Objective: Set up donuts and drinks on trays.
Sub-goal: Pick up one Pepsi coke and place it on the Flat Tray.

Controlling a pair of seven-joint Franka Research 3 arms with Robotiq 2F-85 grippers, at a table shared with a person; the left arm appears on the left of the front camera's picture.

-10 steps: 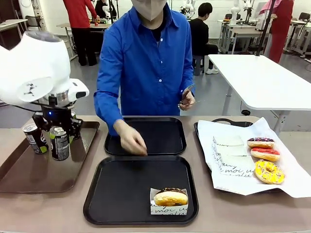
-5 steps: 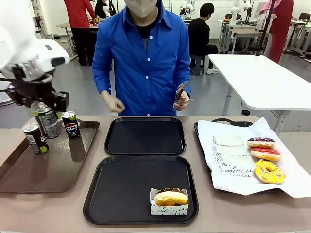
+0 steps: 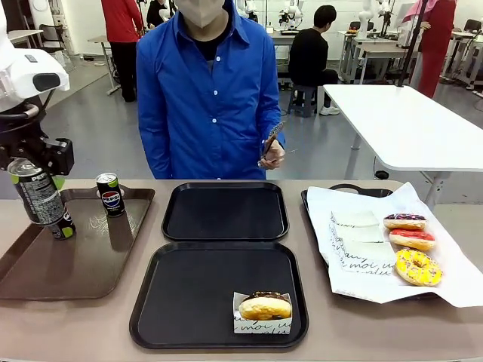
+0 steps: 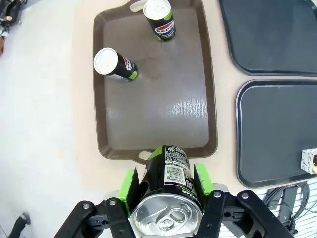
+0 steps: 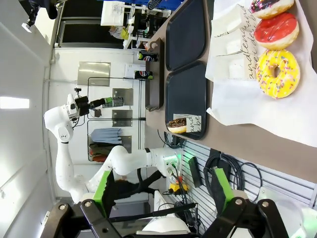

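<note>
My left gripper (image 3: 35, 167) is shut on a dark drink can (image 3: 39, 200) and holds it in the air at the far left, over the brown tray's (image 3: 83, 256) left edge. From the left wrist, that gripper (image 4: 167, 184) clamps the can (image 4: 171, 162) between green pads. Two more drink cans (image 4: 158, 19) (image 4: 114, 64) stand on the brown tray (image 4: 153, 109). Two black trays lie mid-table: the far tray (image 3: 225, 213) is bare, and the near tray (image 3: 196, 294) carries a glazed donut (image 3: 265, 307) in a paper sleeve. My right gripper (image 5: 161, 183) stands open off the table's right side.
At the right, white paper (image 3: 362, 256) on a tray holds a chocolate donut (image 3: 404, 221), a red one (image 3: 412, 239) and a yellow sprinkled one (image 3: 417, 266). A person in a blue shirt (image 3: 207, 98) stands at the far edge holding tongs (image 3: 272, 142).
My left gripper has lifted the can off the brown tray and carried it up and to the left. The person's hand has left the far black tray and drawn back.
</note>
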